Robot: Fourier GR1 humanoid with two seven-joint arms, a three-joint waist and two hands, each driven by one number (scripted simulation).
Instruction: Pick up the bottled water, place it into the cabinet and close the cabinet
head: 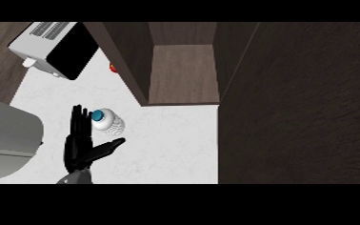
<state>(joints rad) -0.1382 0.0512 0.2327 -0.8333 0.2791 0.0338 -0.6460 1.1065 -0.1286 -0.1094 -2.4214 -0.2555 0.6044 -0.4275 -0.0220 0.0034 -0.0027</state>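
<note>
The bottled water (107, 120) stands upright on the white counter, seen from above as a clear ribbed bottle with a blue cap. My left hand (82, 145) is open just left of and below it, fingers straight and pointing up, the thumb spread to the right; the fingertips (79, 112) lie next to the bottle. The open cabinet (183, 74) sits behind the bottle, its brown inner shelf bare. Its dark door (292, 105) stands swung out along the right side. My right hand does not show.
A white toaster (56, 47) with a black side sits at the back left. A small red thing (112, 67) lies by the cabinet's left wall. A grey surface (17, 140) fills the left edge.
</note>
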